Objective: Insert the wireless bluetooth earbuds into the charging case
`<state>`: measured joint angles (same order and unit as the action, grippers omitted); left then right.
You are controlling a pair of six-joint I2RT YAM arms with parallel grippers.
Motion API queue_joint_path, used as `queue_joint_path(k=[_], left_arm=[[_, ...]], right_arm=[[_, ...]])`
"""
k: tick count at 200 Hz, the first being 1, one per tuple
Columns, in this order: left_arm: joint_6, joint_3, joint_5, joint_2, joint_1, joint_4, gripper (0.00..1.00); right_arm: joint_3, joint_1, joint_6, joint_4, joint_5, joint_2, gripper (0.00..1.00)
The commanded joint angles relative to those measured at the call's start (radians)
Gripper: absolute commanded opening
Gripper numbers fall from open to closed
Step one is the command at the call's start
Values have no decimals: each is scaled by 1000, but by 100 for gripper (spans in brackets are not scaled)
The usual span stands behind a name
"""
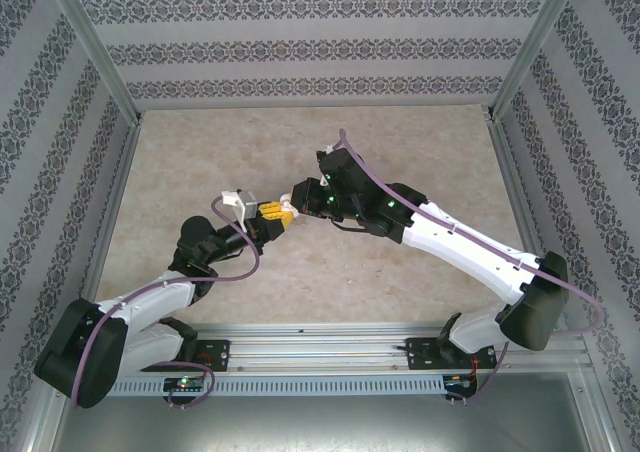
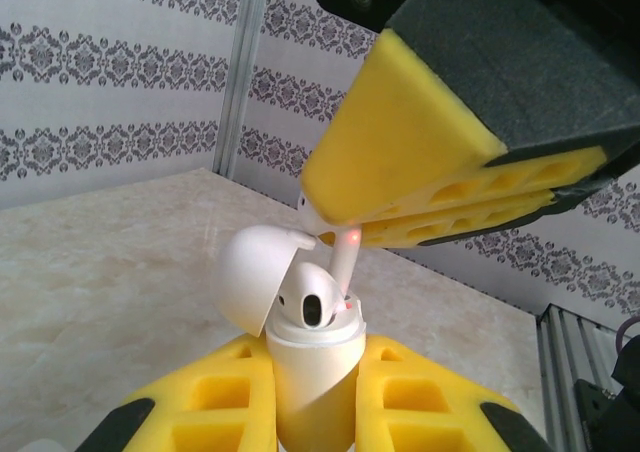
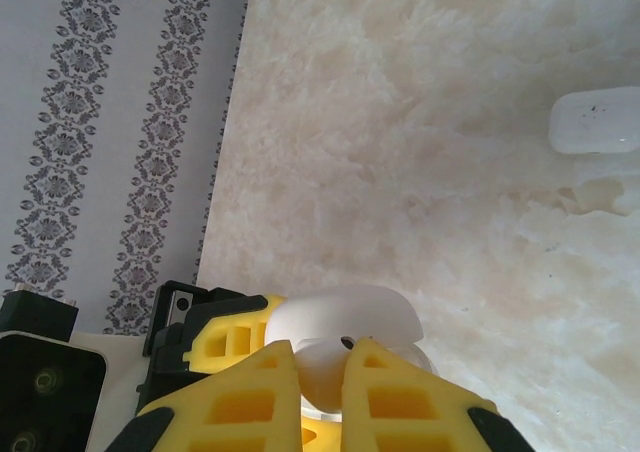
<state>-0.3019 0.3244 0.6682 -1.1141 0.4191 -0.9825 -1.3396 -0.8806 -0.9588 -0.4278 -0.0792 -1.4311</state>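
Observation:
My left gripper (image 2: 312, 397) is shut on the white charging case (image 2: 312, 367) and holds it upright above the table, lid (image 2: 255, 272) hinged open to the left. One white earbud (image 2: 308, 297) sits in the case. My right gripper (image 3: 318, 372) is shut on a second earbud (image 3: 325, 377). It comes down from above, and that earbud's stem (image 2: 343, 262) reaches into the case's free slot beside the seated one. In the top view, the left gripper (image 1: 268, 213) and right gripper (image 1: 293, 201) meet at the table's middle.
A second small white case (image 3: 597, 120) lies closed on the marble tabletop (image 3: 420, 152), away from the grippers. Patterned walls and metal frame posts (image 2: 240, 72) enclose the table on three sides.

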Motion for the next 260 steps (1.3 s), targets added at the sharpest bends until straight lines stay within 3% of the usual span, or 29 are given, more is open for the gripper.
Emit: queue_joint_path(k=[1,86,181,260], left_arm=[[-72,5,-19,-11,10,-122,0],[-111,8,-24,-76,9,-205,0],[-61,11,48,-38,10,-180,0],[-31,27,88,-28,9,-192,0]], right_arm=[[-4,2,27,-4,28,-14,12],[63,0,17,-17,7,49,12],[-69,9,42,-148,-42,-79,12],[-67,18,29,-149,-65,-91,16]])
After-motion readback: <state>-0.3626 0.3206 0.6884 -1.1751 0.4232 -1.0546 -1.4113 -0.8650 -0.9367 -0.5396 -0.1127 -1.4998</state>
